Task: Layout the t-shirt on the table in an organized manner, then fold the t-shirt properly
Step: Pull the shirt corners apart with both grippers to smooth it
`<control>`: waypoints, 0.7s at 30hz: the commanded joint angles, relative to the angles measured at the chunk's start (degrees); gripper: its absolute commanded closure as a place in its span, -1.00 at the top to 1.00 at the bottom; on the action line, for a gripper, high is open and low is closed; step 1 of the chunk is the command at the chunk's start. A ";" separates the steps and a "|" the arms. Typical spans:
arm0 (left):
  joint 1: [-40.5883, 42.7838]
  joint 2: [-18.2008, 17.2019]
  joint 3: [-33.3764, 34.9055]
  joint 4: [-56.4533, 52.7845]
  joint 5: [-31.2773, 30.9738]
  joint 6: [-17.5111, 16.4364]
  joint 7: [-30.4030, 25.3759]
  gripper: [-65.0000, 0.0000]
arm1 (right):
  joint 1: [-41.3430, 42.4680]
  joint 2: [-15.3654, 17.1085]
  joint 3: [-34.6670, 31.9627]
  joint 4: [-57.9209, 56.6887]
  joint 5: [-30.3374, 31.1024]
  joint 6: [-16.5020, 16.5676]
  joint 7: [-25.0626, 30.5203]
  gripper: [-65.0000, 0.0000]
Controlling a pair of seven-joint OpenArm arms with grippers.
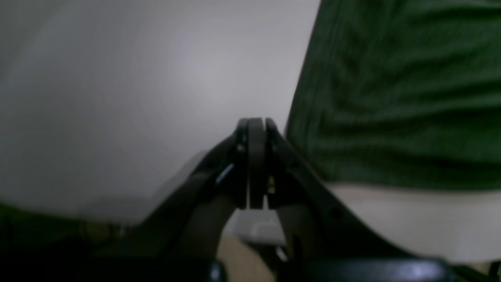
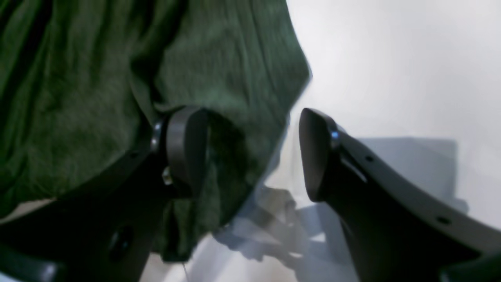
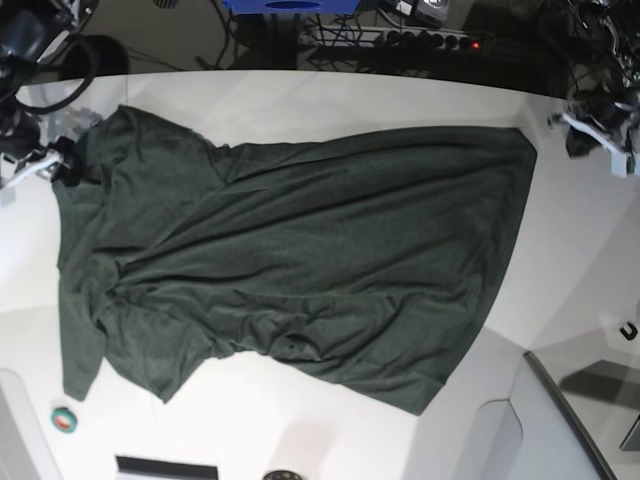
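The dark green t-shirt (image 3: 300, 250) lies spread and wrinkled across the white table (image 3: 560, 260), hem toward the right and sleeves toward the left. My right gripper (image 3: 63, 160) is at the shirt's far left corner. In the right wrist view it (image 2: 250, 152) stands open, one pad (image 2: 184, 149) over the cloth (image 2: 98, 78) and the other finger (image 2: 317, 152) over bare table, with the shirt's edge in the gap. My left gripper (image 3: 585, 138) hovers off the shirt's far right corner. It (image 1: 256, 125) is shut on nothing, with the cloth (image 1: 391, 98) just to its left.
A small green tape roll (image 3: 64, 418) lies near the front left edge. Cables and a power strip (image 3: 400, 35) run behind the table. A thin dark seam (image 3: 570, 410) crosses the front right corner, with a small black hook (image 3: 628, 332) near the right edge.
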 commanded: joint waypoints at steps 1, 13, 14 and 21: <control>0.77 -0.71 -0.25 0.39 -0.74 -0.47 -0.92 -1.00 | -0.02 -0.08 -0.07 -0.73 -1.74 0.01 -1.88 0.00; 2.52 6.06 -0.78 -0.84 -5.49 -0.47 -0.83 0.24 | -0.02 -0.17 -0.60 -0.73 -1.74 0.01 -2.05 -0.94; 2.52 5.97 -0.78 -1.81 -7.95 -0.47 -0.83 0.26 | -0.11 -0.17 -0.60 -0.73 -1.74 0.01 -2.05 -0.98; 0.68 5.80 -0.51 -9.11 -14.19 -0.47 -0.83 0.26 | -0.19 -0.08 -0.60 -0.73 -1.74 0.01 -2.05 -1.00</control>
